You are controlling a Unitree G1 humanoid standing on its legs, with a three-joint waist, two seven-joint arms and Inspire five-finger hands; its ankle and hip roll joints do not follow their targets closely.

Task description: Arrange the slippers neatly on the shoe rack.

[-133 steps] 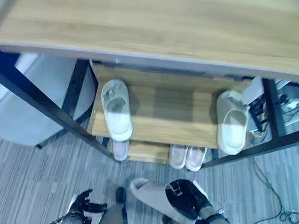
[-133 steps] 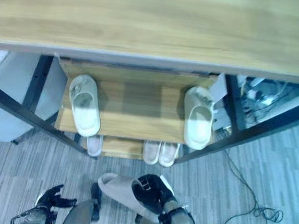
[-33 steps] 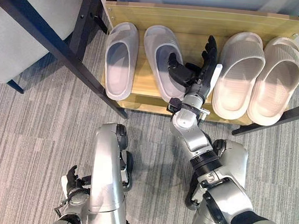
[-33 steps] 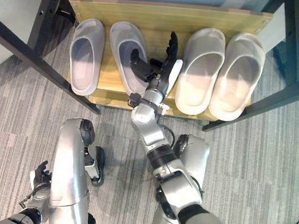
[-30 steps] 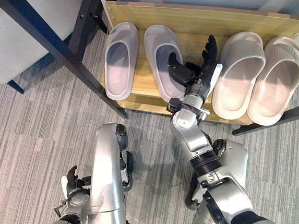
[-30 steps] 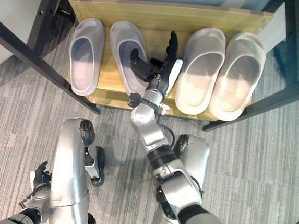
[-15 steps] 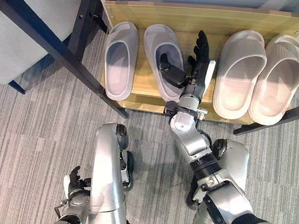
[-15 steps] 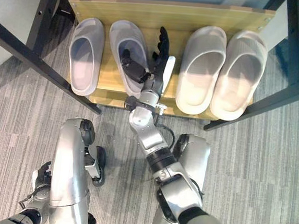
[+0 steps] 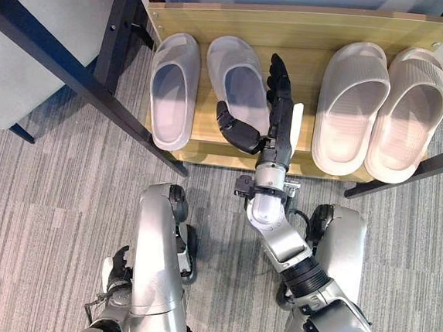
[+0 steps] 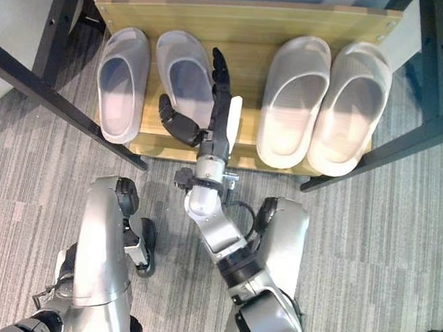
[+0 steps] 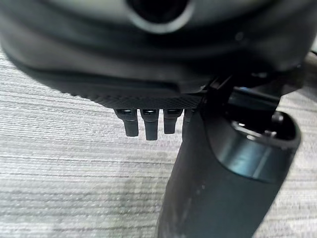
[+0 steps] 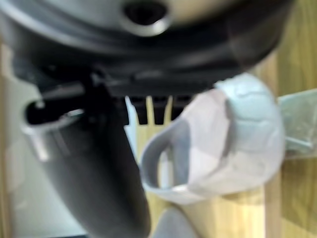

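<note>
A low wooden shoe rack (image 9: 296, 21) stands on grey striped carpet (image 9: 40, 197) between dark metal frame legs (image 9: 74, 75). Four slippers lie on it toes to the back edge: a pale grey pair (image 9: 173, 88) toward the left end, a cream pair (image 9: 381, 110) at the right end. The right hand (image 9: 275, 128) hovers over the rack's front edge just beside the inner grey slipper (image 9: 242, 86), fingers (image 9: 277, 78) straight, thumb spread, holding nothing. The left hand (image 9: 117, 269) hangs low over the carpet, fingers (image 11: 146, 126) relaxed and empty.
</note>
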